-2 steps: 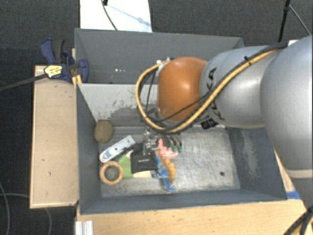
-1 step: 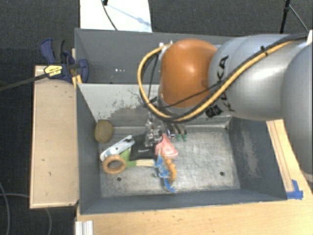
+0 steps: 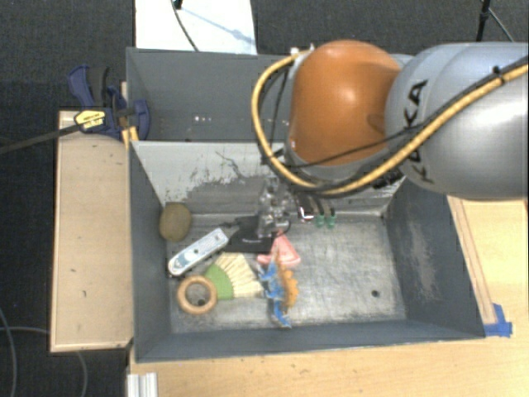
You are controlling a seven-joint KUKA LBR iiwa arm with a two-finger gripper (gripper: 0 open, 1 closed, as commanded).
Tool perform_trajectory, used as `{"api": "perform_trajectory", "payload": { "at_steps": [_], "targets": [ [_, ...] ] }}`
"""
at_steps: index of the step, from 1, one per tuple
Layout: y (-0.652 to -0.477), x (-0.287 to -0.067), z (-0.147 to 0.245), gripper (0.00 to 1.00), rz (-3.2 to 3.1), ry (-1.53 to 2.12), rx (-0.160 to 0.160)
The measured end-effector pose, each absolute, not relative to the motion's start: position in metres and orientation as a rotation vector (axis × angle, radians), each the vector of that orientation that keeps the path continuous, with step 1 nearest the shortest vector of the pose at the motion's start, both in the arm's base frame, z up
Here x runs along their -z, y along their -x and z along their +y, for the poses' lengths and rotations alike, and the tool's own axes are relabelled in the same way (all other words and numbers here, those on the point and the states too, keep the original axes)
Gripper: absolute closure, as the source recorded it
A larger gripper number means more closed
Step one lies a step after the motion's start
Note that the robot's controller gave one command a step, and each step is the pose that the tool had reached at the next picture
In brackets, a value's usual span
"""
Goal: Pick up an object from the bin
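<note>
The claw (image 3: 275, 215) hangs low under the arm's orange cover (image 3: 343, 102), close to the floor of the bin (image 3: 355, 263) and near its back wall. Whether it is wide or narrow cannot be told from here, and nothing can be seen held in it.

Closest to the claw are two things. A flat black piece (image 3: 242, 238) lies just beside it, down and to the left in the view. A pink toy (image 3: 285, 252) lies just below it, toward the front rim. Both seem to reach the claw's tip, and which of them it stands over cannot be told.

Past the pink toy, farther toward the front rim, a blue toy (image 3: 273, 290) and an orange toy (image 3: 290, 288) lie side by side, touching. Left of them lies a brush (image 3: 230, 276) with a green base and pale bristles. A white tool (image 3: 197, 252) lies tilted beyond the black piece, its near end against that piece.

Farther left and toward the front, a tape roll (image 3: 197, 294) lies flat, touching the brush. Farthest from the claw, an olive ball (image 3: 174, 221) sits alone by the bin's left wall, apart from the rest.
</note>
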State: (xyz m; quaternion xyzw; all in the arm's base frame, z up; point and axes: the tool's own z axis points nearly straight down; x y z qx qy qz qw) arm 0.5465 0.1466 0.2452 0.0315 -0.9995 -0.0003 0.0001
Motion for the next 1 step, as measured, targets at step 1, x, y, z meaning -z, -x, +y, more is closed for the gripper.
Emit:
{"api": "perform_trajectory", "payload": {
  "at_steps": [1],
  "targets": [
    [-0.5671, -0.2854, 0.1576, 1.0, -3.134, -0.267, 0.001]
  ]
}}
